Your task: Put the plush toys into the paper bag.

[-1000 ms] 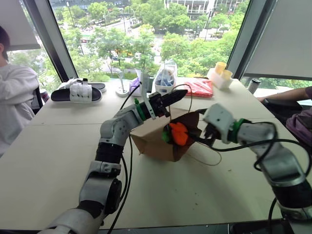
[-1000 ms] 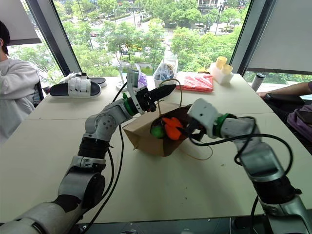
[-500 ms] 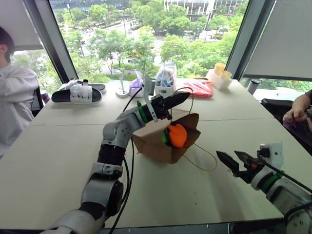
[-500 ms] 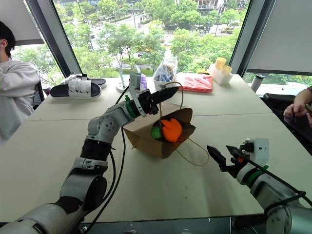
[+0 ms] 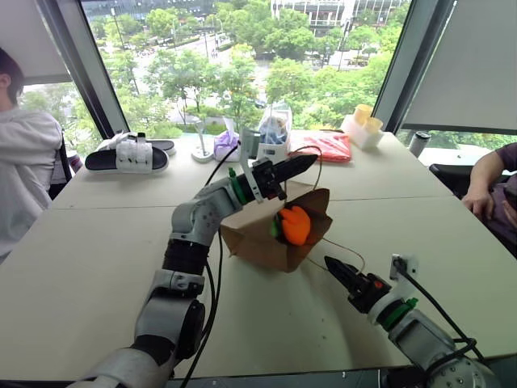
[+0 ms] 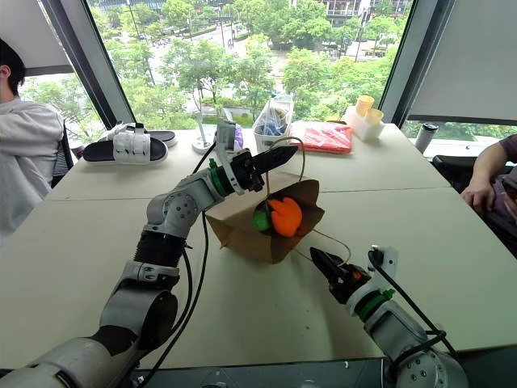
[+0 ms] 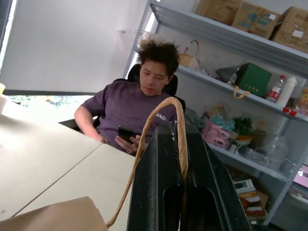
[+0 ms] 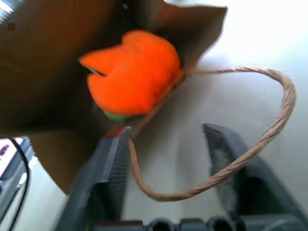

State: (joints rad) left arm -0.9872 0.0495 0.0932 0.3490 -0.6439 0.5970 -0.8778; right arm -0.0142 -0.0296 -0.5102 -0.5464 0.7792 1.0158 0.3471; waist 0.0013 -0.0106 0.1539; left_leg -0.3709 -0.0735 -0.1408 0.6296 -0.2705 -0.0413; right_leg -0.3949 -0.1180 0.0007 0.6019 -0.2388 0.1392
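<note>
Left eye view shows me the plain brown kraft paper bag (image 5: 266, 238) lying on its side on the pale bench (image 5: 97, 242), its mouth turned toward my right arm. I see the orange plush toy (image 5: 295, 225) sitting in that mouth, with the round green plush toy (image 5: 276, 227) just behind it, mostly hidden. My left gripper (image 5: 300, 162) is raised above the bag's upper edge, and its black fingers (image 7: 159, 192) are closed on a thin tan twine loop handle (image 7: 166, 122), which runs up and over the finger tips in the left wrist view. My right gripper (image 5: 331, 266) sits low over the bench, just in front of the bag's mouth, pointing at it. In the right wrist view its fingers (image 8: 108, 163) stand apart with the second twine loop handle (image 8: 250, 144) running slack between them. I cannot tell whether either finger touches that twine. At the far edge of the bench I see a pair of black-and-white sandals (image 5: 129, 153), a clear plastic bag of blue items (image 5: 275, 129) and a flat red packet (image 5: 329, 145). A person in a purple shirt (image 7: 127, 108) sits at the bench end, beyond my left gripper.
</note>
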